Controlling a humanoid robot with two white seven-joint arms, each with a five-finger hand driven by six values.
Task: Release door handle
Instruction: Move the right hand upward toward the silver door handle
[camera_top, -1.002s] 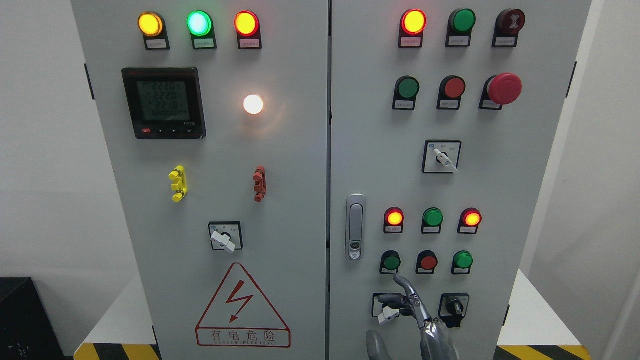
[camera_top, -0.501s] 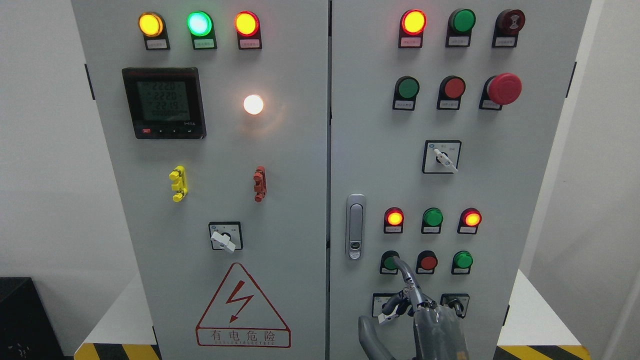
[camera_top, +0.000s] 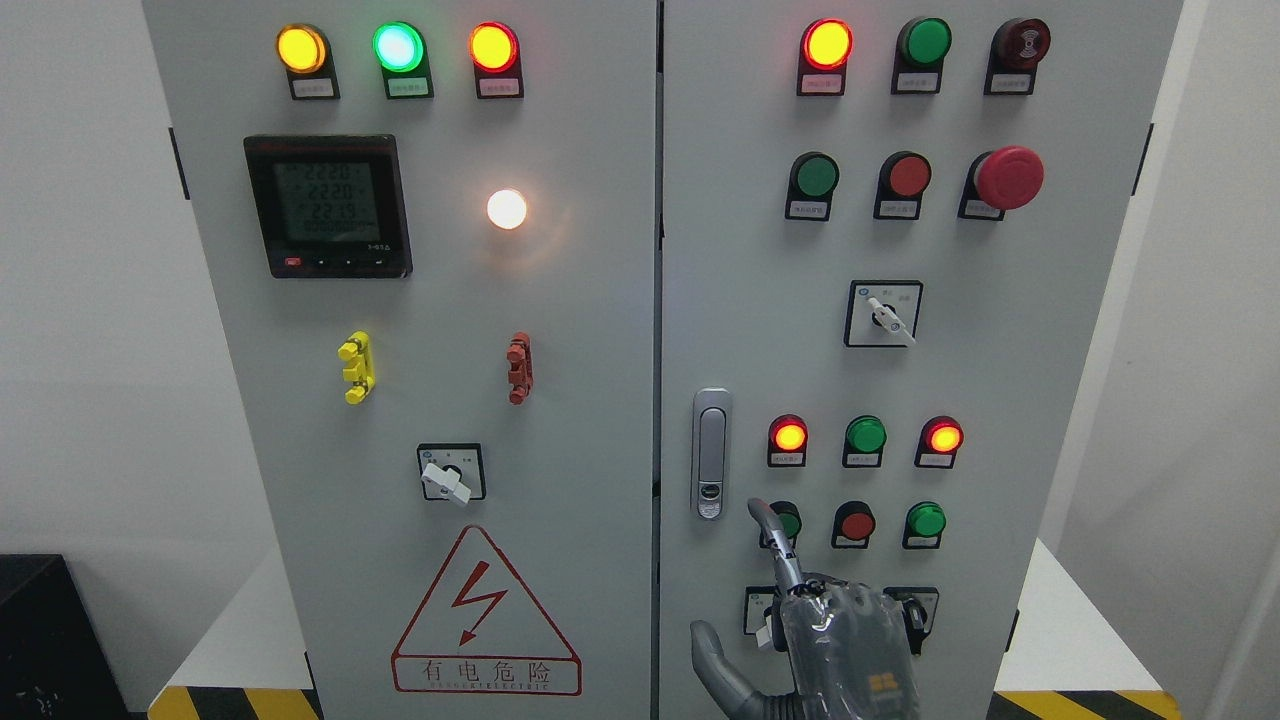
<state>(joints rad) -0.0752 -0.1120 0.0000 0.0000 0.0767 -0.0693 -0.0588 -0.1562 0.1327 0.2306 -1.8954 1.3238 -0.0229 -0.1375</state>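
Standing before the grey cabinet (camera_top: 600, 330), I read it from the left. On the left door a meter (camera_top: 328, 205) shows lit digits under three glowing lamps (camera_top: 397, 46), with a white lamp (camera_top: 506, 208) beside it. Lower down sit a yellow clip (camera_top: 356, 367), a red clip (camera_top: 519, 367), a rotary switch (camera_top: 450, 473) and a warning triangle (camera_top: 485, 615).

Just right of the seam between the doors, the door handle (camera_top: 711, 453) stands upright and flush on the right door, with nothing touching it.

Below and right of the handle, the right hand (camera_top: 815, 625) comes up from the bottom edge. Its index finger (camera_top: 772, 535) points upward over a green button (camera_top: 786, 522), its thumb (camera_top: 712, 655) juts out left, and it holds nothing. The back of the hand covers part of two lower switches (camera_top: 910, 610).

Farther right are a red button (camera_top: 857, 524), another green button (camera_top: 926, 520), a selector (camera_top: 884, 313) and a big red stop button (camera_top: 1008, 177).
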